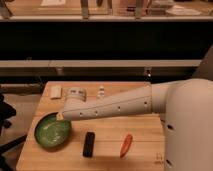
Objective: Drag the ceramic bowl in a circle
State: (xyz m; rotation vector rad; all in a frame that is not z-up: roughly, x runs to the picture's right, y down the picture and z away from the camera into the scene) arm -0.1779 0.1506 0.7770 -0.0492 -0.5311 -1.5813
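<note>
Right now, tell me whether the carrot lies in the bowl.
No: the carrot lies on the table; the gripper sits at the ceramic bowl.

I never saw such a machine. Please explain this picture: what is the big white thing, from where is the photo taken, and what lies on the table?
The big white shape is a robot's arm, reaching from its body on the right over a wooden table. The single camera looks down from beside that body. The arm's tip, the gripper, is at the rim of the green ceramic bowl; whether it holds the bowl does not show. Also there: a small white cup, a black block, an orange carrot-like thing and a pale block.
</note>
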